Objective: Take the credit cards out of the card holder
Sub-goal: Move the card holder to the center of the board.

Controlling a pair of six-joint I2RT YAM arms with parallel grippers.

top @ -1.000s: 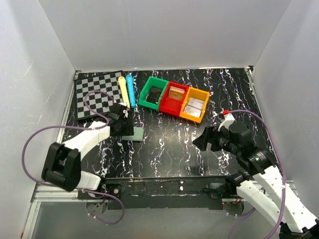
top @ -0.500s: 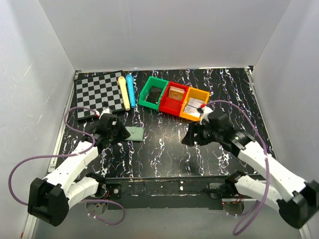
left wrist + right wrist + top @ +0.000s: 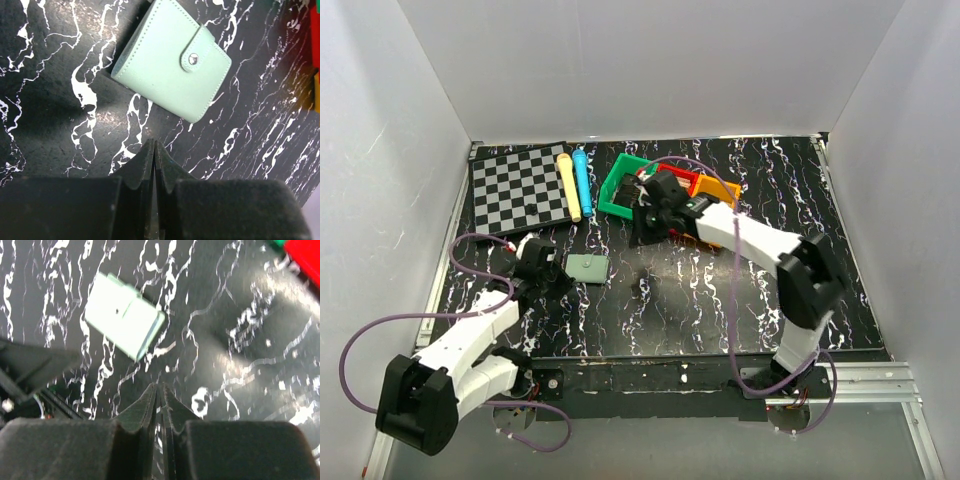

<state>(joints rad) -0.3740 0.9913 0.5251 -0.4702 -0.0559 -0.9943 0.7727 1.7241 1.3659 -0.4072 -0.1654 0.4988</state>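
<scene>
The right gripper [image 3: 160, 388] fills the bottom edge, its two dark fingers pressed together with only a thin slit between them and nothing in their grip. Beyond their tips, up and to the left, the card holder [image 3: 125, 322] lies flat on the black, white-veined table [image 3: 230, 305], closed, pale and blurred. It is well apart from the fingers. A corner of a red bin [image 3: 306, 255] shows at the upper right.

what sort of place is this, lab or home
Most likely a robot lab test cell: white walls box in a black marbled table, two robot arms are bolted at its near edge, and a checkerboard and coloured bins lie on it.
</scene>
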